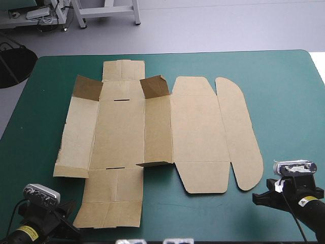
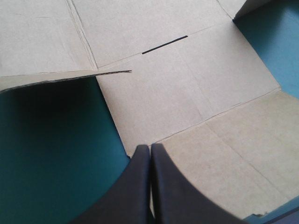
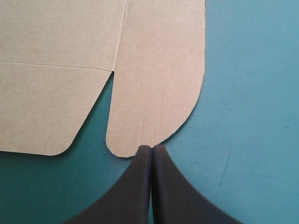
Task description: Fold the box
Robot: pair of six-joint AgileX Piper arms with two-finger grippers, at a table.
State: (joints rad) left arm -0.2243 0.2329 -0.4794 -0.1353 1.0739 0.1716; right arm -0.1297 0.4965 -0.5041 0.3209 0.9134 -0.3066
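My left pincer [image 2: 150, 147] has its black fingers pressed together in one point with nothing between them. It hangs over the near left corner of the box [image 1: 162, 142], where the near end panel [image 2: 224, 163] meets the teal-green cover [image 2: 51, 154]. Ahead of that point a narrow slit [image 2: 164, 44] is cut along a crease. Beside it the near edge of the left wall panel [image 2: 46, 77] lifts slightly off the cover and casts a shadow beneath. From above, the brown box lies opened out and almost flat across the middle of the table, somewhat left of centre. Its left wall panel lies down, and a small corner flap [image 1: 87, 87] at its far end stands raised. Next comes the base panel [image 1: 119, 132], then the inner wall panel [image 1: 157, 129], which has its own raised flap [image 1: 155, 86] at the far end and a small one [image 1: 155, 163] tipped up at the near end. To the right of these, the broad lid panel [image 1: 198, 127] and the long rounded tuck flap [image 1: 238, 134] lie flat. My right pincer [image 3: 152, 148] is likewise drawn to a single point and holds nothing. Its tip is at the rounded near end of that tuck flap, with bare cover on its outer side. I cannot tell whether it touches the board.
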